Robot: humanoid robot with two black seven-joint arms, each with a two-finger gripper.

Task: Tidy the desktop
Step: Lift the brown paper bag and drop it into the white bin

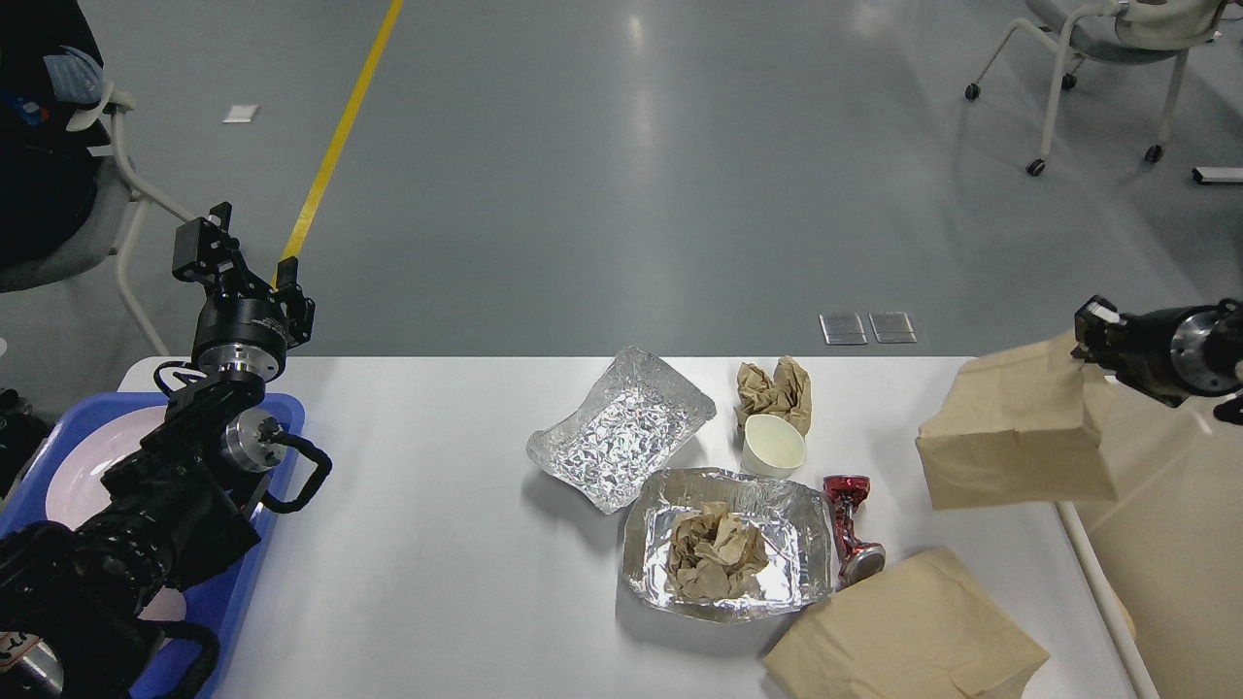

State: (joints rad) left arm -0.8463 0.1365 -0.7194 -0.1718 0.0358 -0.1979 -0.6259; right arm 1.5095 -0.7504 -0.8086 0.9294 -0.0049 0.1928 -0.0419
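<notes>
Large white rectangular desktop (437, 505) lies below & between both grippers. Left gripper (254, 243) raised over the desktop's far-left corner, fingers apart, holding nothing, arm bent up over blue plastic tray (254, 573). Right gripper (1092, 335) at right edge, arm coming in level; fingers clamped on top edge of a tan paper bag (1020, 437), hanging above desktop. Count: 2 foil trays, 2 crumpled brown papers, 1 white paper cup (774, 446), 1 crushed red can (848, 529), 2 tan bags.
</notes>
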